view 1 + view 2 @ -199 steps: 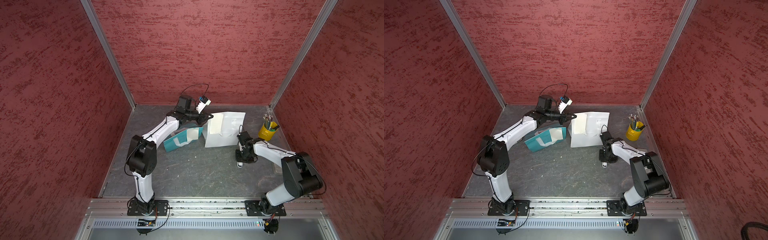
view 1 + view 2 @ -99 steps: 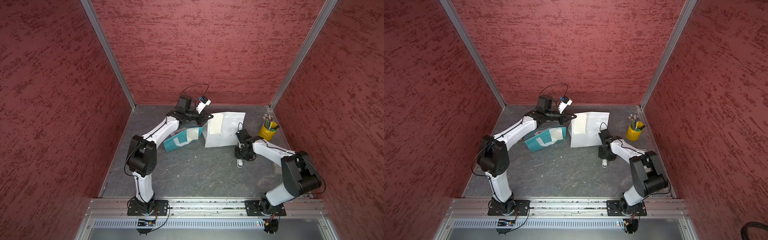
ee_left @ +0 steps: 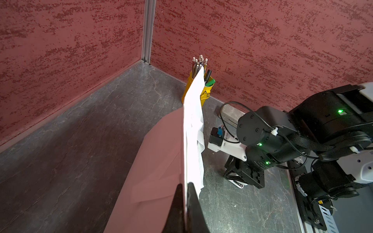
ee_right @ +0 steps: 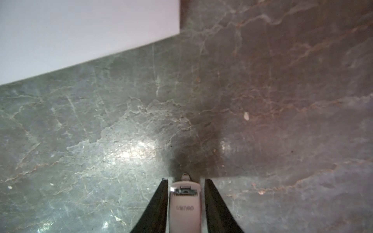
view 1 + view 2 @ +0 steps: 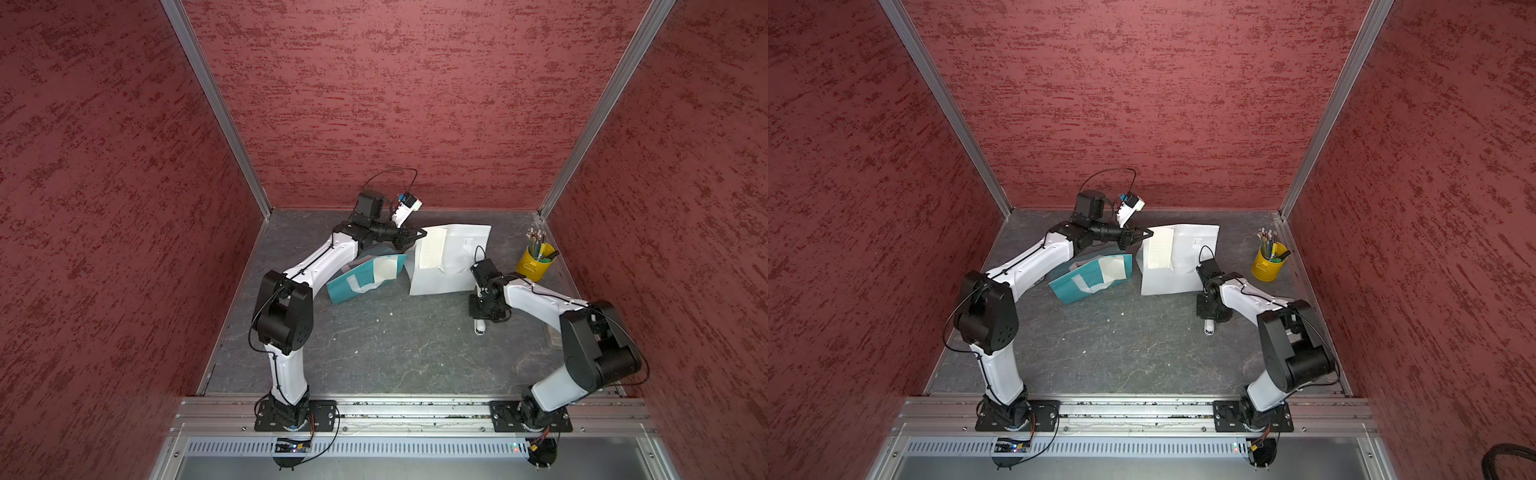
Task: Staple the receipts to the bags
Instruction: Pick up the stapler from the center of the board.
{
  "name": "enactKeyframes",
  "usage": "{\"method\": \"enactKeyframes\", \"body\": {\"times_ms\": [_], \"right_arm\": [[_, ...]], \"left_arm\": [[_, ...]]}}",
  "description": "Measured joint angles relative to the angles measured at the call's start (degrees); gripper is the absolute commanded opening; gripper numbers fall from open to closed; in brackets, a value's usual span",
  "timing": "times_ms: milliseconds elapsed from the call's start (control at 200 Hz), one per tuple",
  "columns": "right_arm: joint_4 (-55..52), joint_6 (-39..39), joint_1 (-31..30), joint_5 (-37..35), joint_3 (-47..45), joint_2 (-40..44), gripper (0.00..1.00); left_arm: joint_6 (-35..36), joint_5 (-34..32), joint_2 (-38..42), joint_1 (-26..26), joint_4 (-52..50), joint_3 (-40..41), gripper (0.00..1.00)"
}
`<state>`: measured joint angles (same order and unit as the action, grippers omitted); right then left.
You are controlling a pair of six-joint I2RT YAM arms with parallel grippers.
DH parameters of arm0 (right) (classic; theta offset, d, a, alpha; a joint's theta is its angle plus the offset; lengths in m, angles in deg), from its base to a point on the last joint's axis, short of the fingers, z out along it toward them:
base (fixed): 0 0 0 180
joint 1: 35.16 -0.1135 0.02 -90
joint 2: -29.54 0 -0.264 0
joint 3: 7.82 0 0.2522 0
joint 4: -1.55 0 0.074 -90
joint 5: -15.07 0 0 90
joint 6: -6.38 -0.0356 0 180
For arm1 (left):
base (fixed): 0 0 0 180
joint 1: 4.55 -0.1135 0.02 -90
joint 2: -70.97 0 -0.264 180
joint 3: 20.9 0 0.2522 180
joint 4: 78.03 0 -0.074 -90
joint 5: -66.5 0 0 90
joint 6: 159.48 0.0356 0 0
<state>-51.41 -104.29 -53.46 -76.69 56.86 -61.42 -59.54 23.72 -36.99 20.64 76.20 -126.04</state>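
Left of centre in both top views, the teal bag (image 5: 345, 286) lies flat on the grey table (image 5: 395, 345), with a receipt (image 5: 384, 268) resting on its upper right end. Just above it, the left gripper (image 5: 417, 235) reaches to the upper left corner of the white bag (image 5: 457, 257). The left wrist view has its fingers (image 3: 193, 201) pressed together on that bag's thin edge, the corner lifted off the table. The other receipt (image 5: 430, 253) lies along the white bag's left side, its top end right at the jaws; caught too or not, I cannot tell. Right of centre, the right gripper (image 4: 186, 179) points down over the white stapler (image 5: 480, 328), which lies on the table. Its fingers (image 4: 157, 201) sit close on either side of it; actually squeezing, I cannot tell. Far right stands a yellow cup of pencils (image 5: 534, 266).
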Motion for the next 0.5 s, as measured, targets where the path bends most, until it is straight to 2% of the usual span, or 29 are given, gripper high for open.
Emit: {"method": "enactKeyframes", "body": {"times_ms": [120,230,361,501], "right_arm": [[0.0,0.15,-0.02,0.02,0.02,-0.04,0.16],[0.07,0.22,-0.02,0.02,0.02,-0.02,0.0],[0.42,0.22,-0.04,0.11,0.02,1.14,0.0],[2.97,0.42,-0.04,1.03,0.04,6.88,0.0]], "left_arm": [[0.0,0.0,0.0,0.09,0.0,0.0,0.0],[0.0,0.0,0.0,0.15,0.0,-0.02,0.0],[0.0,-0.48,0.04,0.24,0.07,0.07,0.0],[0.0,-1.95,1.09,0.7,0.92,1.77,0.0]]}}
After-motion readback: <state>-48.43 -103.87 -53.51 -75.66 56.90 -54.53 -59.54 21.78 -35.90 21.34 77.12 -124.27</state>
